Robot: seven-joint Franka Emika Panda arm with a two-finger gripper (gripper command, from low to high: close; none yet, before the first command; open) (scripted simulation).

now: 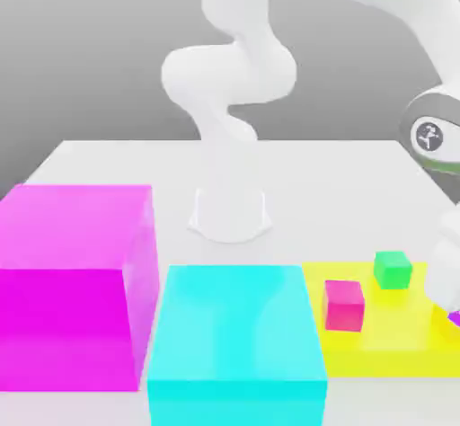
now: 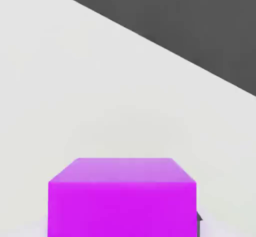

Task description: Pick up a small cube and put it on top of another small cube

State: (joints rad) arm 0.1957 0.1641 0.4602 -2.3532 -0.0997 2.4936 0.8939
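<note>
Jaws clamped on the purple cube (image 2: 122,197), I hold it clear of the bench (image 1: 341,181) so it can go onto the pink-red cube (image 1: 343,305).

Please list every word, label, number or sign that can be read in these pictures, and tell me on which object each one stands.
There are no readable words or numbers.
One sign: a small white figure-like emblem on a round dark badge on the robot arm, at the exterior view's right; it carries no letters that can be read.
The purple cube, pink-red cube, green cube and both big blocks are plain.
</note>
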